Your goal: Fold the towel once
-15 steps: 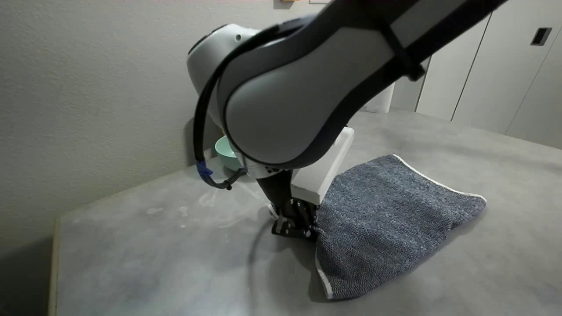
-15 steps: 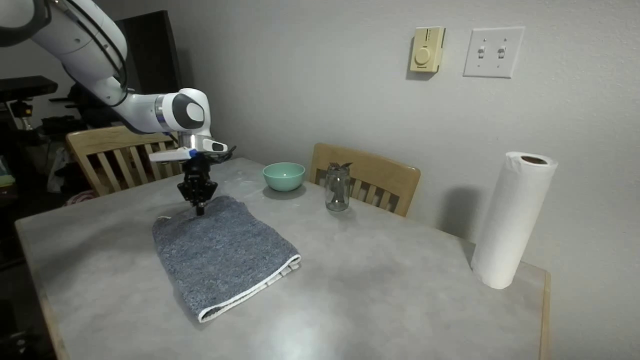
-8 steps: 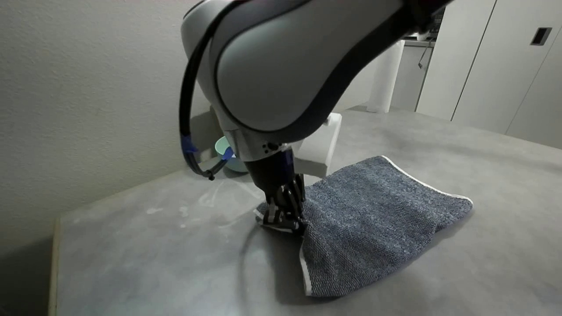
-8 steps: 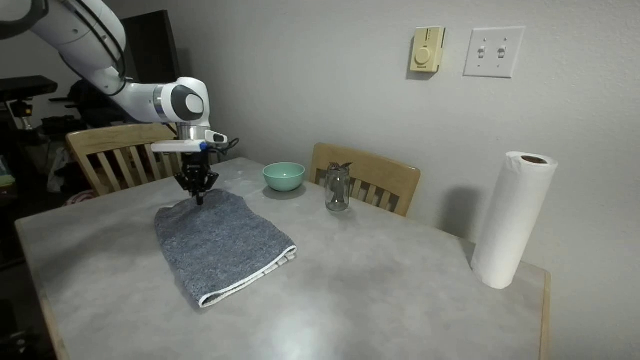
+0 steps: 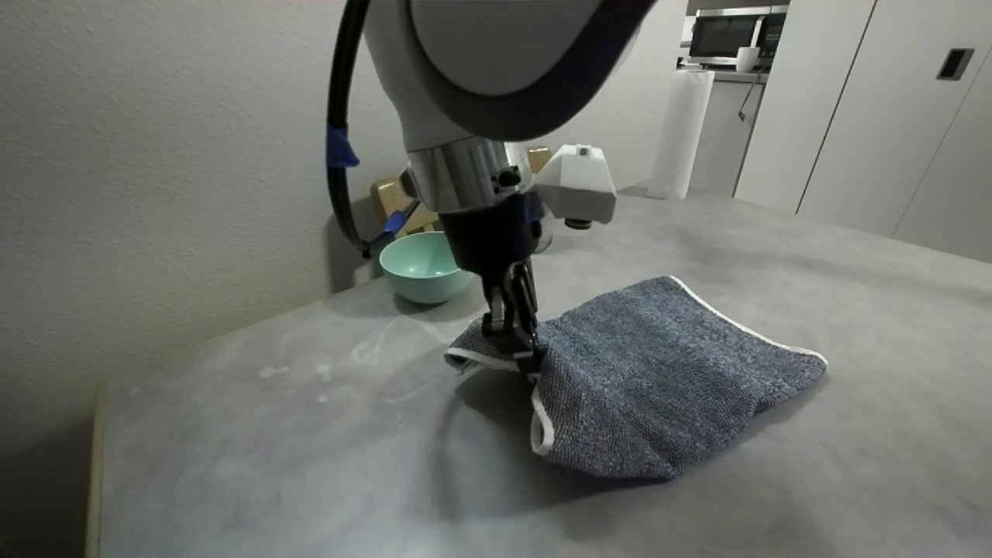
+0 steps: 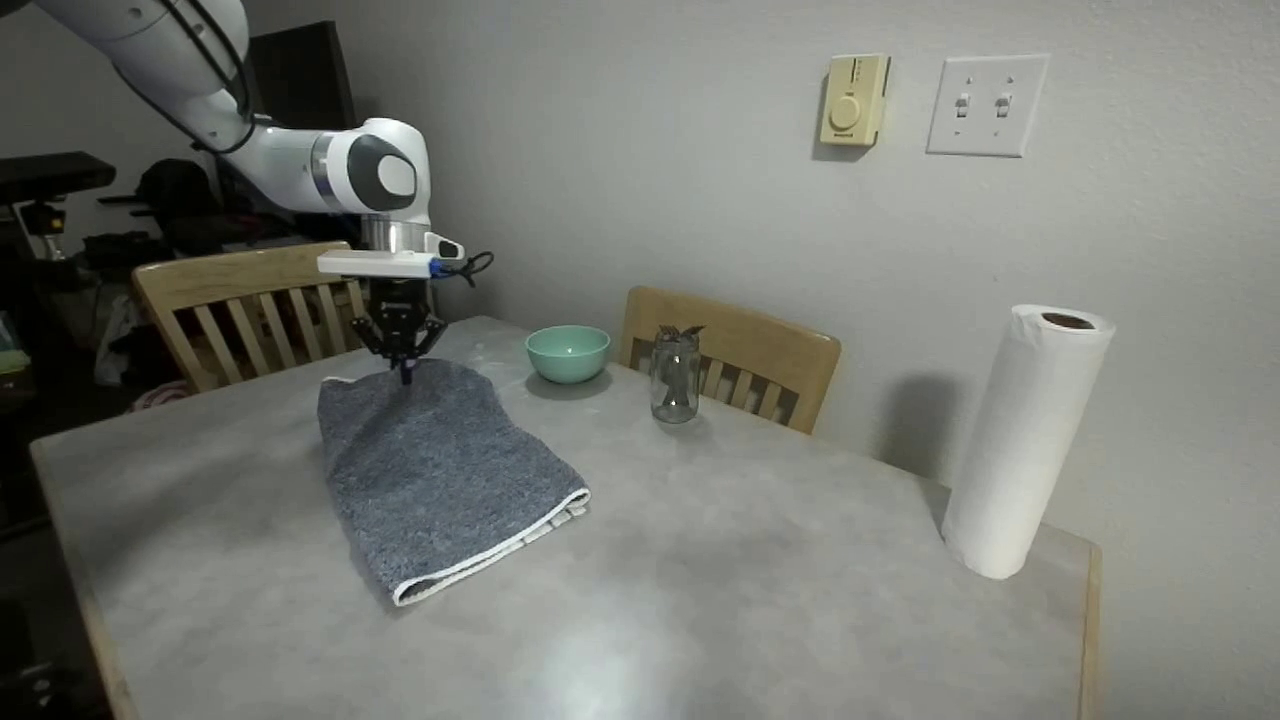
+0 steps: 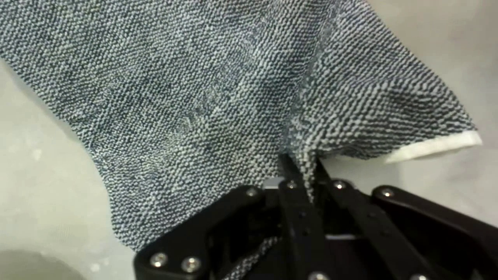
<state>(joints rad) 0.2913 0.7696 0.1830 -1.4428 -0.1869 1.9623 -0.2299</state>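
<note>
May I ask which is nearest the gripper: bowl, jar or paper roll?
The teal bowl; the jar stands farther from the gripper, the paper roll farthest.

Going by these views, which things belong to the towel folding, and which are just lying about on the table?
Job:
blue-grey towel
claw, shut on it

Lying about:
teal bowl
glass jar holding cutlery
paper towel roll

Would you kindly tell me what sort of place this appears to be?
Likely a home dining area near a kitchen, judging by the wooden chairs, the paper towel roll and the microwave in the background.
</note>
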